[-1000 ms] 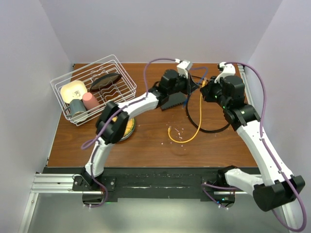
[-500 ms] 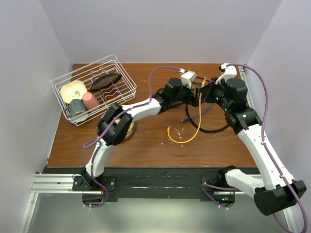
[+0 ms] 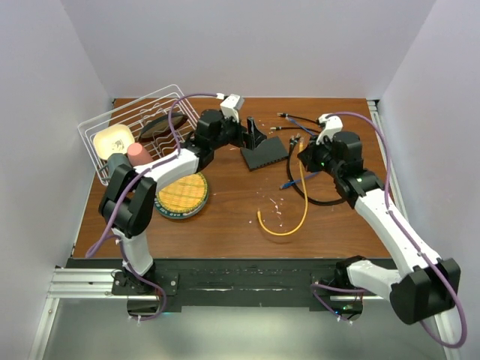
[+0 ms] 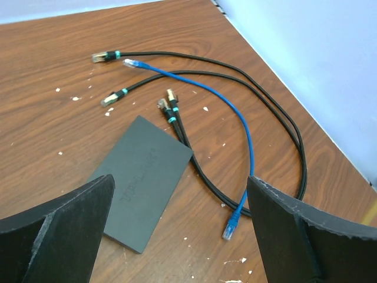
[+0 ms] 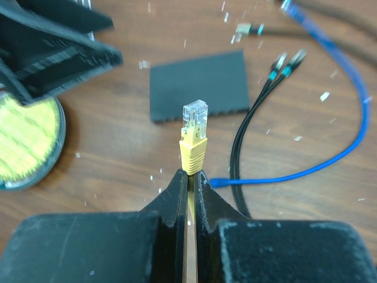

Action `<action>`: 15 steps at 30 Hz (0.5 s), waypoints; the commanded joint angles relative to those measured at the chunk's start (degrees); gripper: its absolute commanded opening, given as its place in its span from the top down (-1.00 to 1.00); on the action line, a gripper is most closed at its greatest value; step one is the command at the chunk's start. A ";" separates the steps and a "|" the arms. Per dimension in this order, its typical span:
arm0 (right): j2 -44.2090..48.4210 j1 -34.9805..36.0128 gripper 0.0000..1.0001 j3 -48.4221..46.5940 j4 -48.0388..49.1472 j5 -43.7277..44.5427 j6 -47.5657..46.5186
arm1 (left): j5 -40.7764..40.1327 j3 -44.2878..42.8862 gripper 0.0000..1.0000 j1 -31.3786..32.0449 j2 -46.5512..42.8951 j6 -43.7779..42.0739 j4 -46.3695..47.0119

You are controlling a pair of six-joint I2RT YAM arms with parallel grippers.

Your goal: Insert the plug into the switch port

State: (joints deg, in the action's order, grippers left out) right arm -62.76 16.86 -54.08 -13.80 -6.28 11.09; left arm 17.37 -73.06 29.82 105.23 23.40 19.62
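The brown tabletop fills the overhead view, with a wire rack parked at upper left. Just above centre lies the black switch, flat on the wood with nothing holding it. The left claw hovers at the switch's upper-left corner, jaws spread wide and empty. Its wrist view looks at a slant down on the box between the two fingers.

Over on the right of the switch, the right claw has its jaws pinched tight on the yellow cable just behind the plug. The slack loops away to lower centre. Spare leads sprawl off to the right.

In the right wrist view the plug points up the frame at the switch's near edge, where the port row shows as a toothed line. It looks near but not seated.

My read: pickup is done and the aim is roughly set. The close approach, the fine line-up with one port and the push home are all to come.
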 commanded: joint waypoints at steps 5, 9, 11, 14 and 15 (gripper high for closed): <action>-7.28 5.44 1.00 1.00 5.62 0.04 0.60 | 11.87 0.10 -0.97 -0.91 1.21 0.76 7.52; -10.53 7.04 1.00 0.38 7.03 1.36 1.91 | 18.05 2.13 -0.89 -0.91 1.55 8.13 17.28; -11.24 7.74 1.00 0.38 8.26 1.45 2.62 | 19.98 2.13 -0.78 -0.91 1.82 9.47 18.26; -12.82 8.45 1.00 -0.14 8.88 2.06 3.32 | 20.69 2.39 -0.65 -0.73 1.65 9.91 18.70; -13.17 8.62 1.00 -0.40 8.88 2.41 3.67 | 20.87 2.39 -0.63 -0.64 1.64 9.74 18.36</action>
State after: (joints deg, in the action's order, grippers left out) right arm -75.09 24.67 -52.97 -8.88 -5.48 12.84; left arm 33.63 -71.31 29.26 107.07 30.37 32.21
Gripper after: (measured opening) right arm 0.028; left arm 0.839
